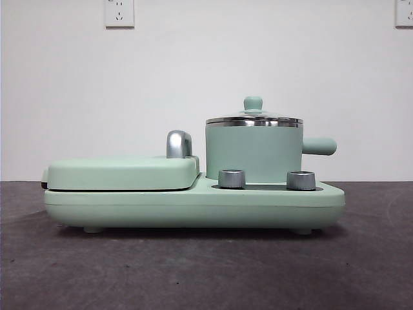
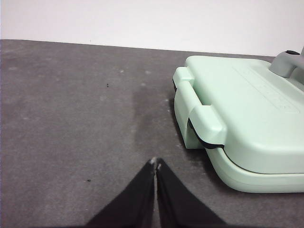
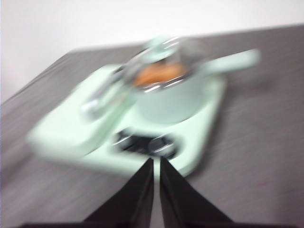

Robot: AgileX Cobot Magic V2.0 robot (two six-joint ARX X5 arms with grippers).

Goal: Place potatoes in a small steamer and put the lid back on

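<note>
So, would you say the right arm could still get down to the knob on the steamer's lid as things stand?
Probably yes. The knob stands bare atop the lid on the small steamer, with nothing over it. The right gripper, jaws shut, faces the pot from off the appliance; it would need to open first.

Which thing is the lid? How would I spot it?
Find the long mint-green cooker base on the dark table. On one end stands the small mint-green cylindrical pot with a stubby side handle. The round lid sits on it: shiny silver rim, small green knob, unlike the flat green griddle cover beside it.
</note>
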